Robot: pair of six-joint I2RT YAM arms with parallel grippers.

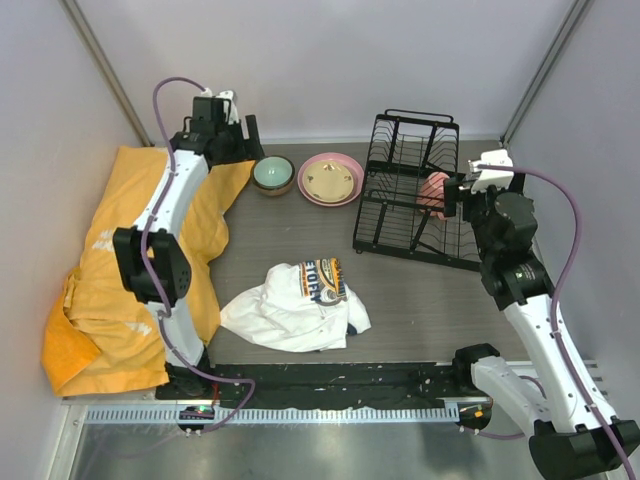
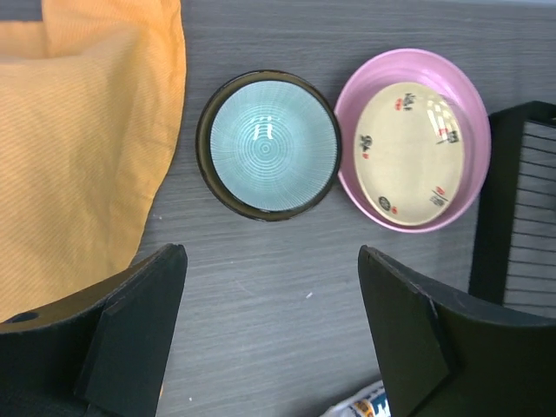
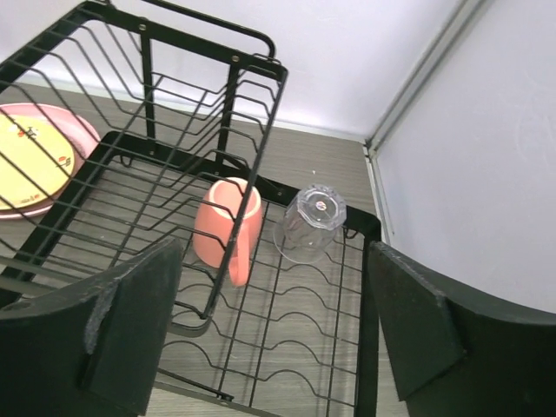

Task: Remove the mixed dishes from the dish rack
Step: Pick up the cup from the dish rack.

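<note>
Plates and bowls are sitting unloaded on the table (image 1: 430, 300); pink mug (image 3: 228, 228) and clear glass (image 3: 310, 224) are waiting in the dish rack (image 3: 252, 95), seemingly the last, beneath my wide-open right tool (image 3: 278, 347).

Ahead of the right gripper (image 3: 274, 334), the pink mug (image 3: 228, 228) and clear glass (image 3: 311, 223) are being fenced by the dish rack (image 3: 208, 130) wires. Below the left gripper (image 2: 269, 334), bare worktop (image 2: 278, 287) is being left before the mint-green bowl (image 2: 271, 144).
</note>
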